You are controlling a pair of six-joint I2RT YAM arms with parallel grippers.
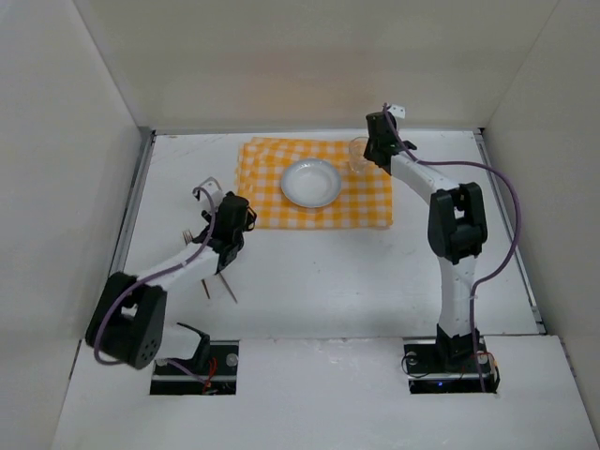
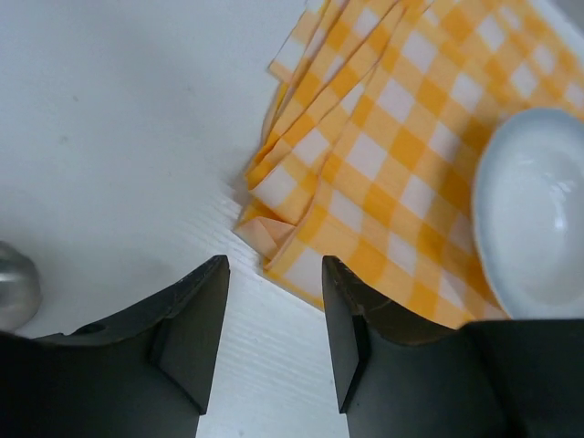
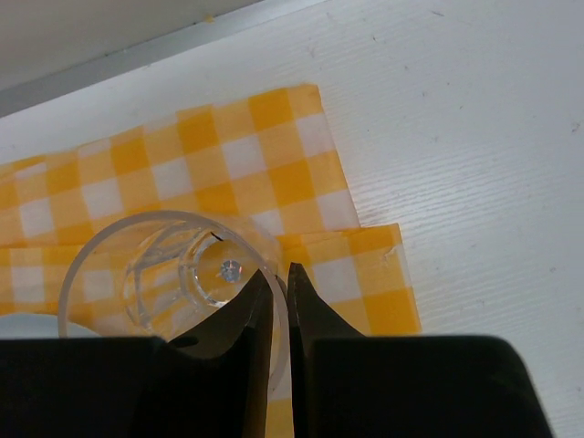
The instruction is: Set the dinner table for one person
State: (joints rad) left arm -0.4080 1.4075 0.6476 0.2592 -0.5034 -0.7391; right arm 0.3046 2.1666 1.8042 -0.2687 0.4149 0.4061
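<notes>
White counter [image 1: 337, 272] spans the walled enclosure, under both arms. Left end effector [image 2: 274, 278] released, nothing between jaws, above bare counter beside cloth [image 2: 401, 137] corner. Right end effector [image 3: 280, 283] clenched on glass [image 3: 119, 242] rim, over cloth.

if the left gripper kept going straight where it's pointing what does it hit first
Probably the folded corner of the checked cloth, just ahead of the open left gripper; the white plate lies further on. Depth is unclear.
</notes>
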